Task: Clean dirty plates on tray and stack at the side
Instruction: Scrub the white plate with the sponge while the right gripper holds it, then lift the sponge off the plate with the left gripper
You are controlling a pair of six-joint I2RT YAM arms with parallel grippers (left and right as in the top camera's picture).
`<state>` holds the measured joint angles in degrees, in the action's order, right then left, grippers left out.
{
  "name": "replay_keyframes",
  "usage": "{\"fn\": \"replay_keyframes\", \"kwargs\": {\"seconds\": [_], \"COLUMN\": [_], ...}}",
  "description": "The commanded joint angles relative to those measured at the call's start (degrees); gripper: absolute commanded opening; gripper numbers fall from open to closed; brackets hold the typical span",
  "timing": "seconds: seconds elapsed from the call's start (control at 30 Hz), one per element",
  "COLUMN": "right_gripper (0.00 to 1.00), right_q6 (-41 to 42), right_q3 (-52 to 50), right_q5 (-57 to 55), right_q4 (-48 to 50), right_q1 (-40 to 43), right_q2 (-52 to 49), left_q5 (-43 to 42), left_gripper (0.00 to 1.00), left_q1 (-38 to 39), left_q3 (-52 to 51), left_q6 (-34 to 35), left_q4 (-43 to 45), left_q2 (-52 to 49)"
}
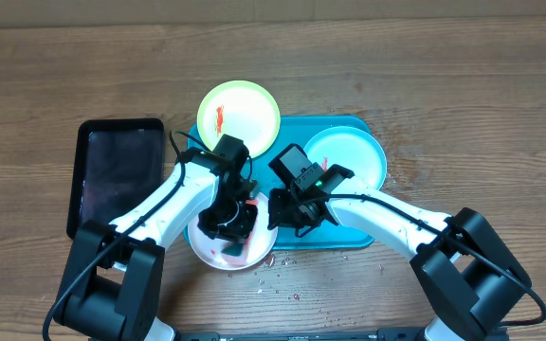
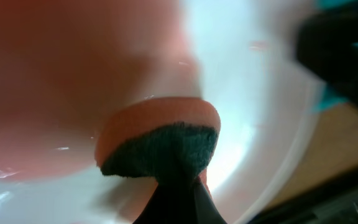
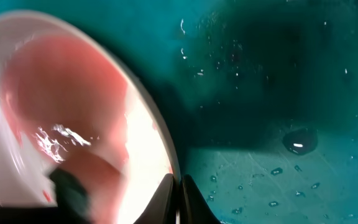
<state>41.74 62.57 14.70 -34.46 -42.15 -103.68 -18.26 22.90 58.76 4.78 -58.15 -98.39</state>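
White plate: The white plate (image 1: pixel 211 251) sat at the near left corner of the turquoise tray (image 3: pixel 278 74), partly over the tray's edge, between the two arms.
Left gripper: The left gripper (image 1: pixel 227 220) hung over the plate's middle, its jaws pinching an orange sponge (image 2: pixel 160 140) with the dark green scrub face turned up, away from the plate.
Right gripper: The right gripper (image 1: pixel 285 213) reached in from the plate's right side. We saw its jaws pressed together on the plate's rim, pinning it in place.
Key relation: A thin red wash spread over the plate floor, mostly up and to the left of the sponge in the left wrist view. We judged the left arm nearer to it, with the next wipe needing to run away from the pinched rim.
Other plates: The yellow-green plate (image 1: pixel 239 116) lay at the tray's far left corner, and the pale blue plate (image 1: pixel 349 156) at its far right.
Beside the tray: A black tray (image 1: pixel 117 175) lay to the left.
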Motion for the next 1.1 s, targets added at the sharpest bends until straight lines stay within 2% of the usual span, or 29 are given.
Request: {"fn": "replay_keyframes", "kwargs": {"seconds": [0.0, 0.13, 0.3, 0.4, 0.53, 0.73, 0.9, 0.93, 1.0, 1.07], "right_gripper": [0.04, 0.04, 0.04, 0.04, 0.04, 0.04, 0.04, 0.06, 0.2, 0.22], "right_q6": [0.28, 0.28, 0.28, 0.31, 0.28, 0.52, 2.08, 3.28, 5.03, 5.38], "right_q3": [0.48, 0.48, 0.5, 0.5, 0.5, 0.55, 0.81, 0.74, 0.7, 0.39], "right_q5": [-0.24, -0.24, -0.24, -0.26, -0.26, -0.5, -1.73, -2.62, -3.76, -3.74], "right_q4": [0.55, 0.55, 0.55, 0.55, 0.31, -0.33, -0.28, -0.31, -0.11, 0.87], "right_q1": [-0.2, -0.2, -0.2, -0.2, -0.2, -0.22, -0.22, -0.22, -0.42, -0.85], "right_q2": [-0.07, -0.07, -0.07, -0.07, -0.07, -0.07, -0.07, -0.07, -0.07, -0.09], "left_q5": [-9.77, -4.35, 15.32, 24.24, 24.68, 24.65, 24.61, 24.63, 24.61, 24.59], "left_gripper": [0.04, 0.04, 0.04, 0.04, 0.04, 0.04, 0.04, 0.04, 0.04, 0.04], "left_q1": [0.37, 0.37, 0.37, 0.31, -0.59, -4.59, -10.03, -10.8, -12.44, -13.73], "left_q3": [0.02, 0.02, 0.02, 0.24, 5.27, 24.63, 34.93, 35.41, 35.63, 35.56], "left_q6": [-6.4, -1.62, 10.6, 15.65, 17.66, 17.92, 16.09, 15.72, 15.3, 15.32], "left_q4": [2.29, 7.65, 10.99, 11.58, 7.1, -7.87, -14.56, -14.71, -14.75, -15.15], "left_q2": [-0.5, -0.5, -0.5, -0.5, -0.5, -0.5, -0.5, -0.5, -0.5, -0.57]}}
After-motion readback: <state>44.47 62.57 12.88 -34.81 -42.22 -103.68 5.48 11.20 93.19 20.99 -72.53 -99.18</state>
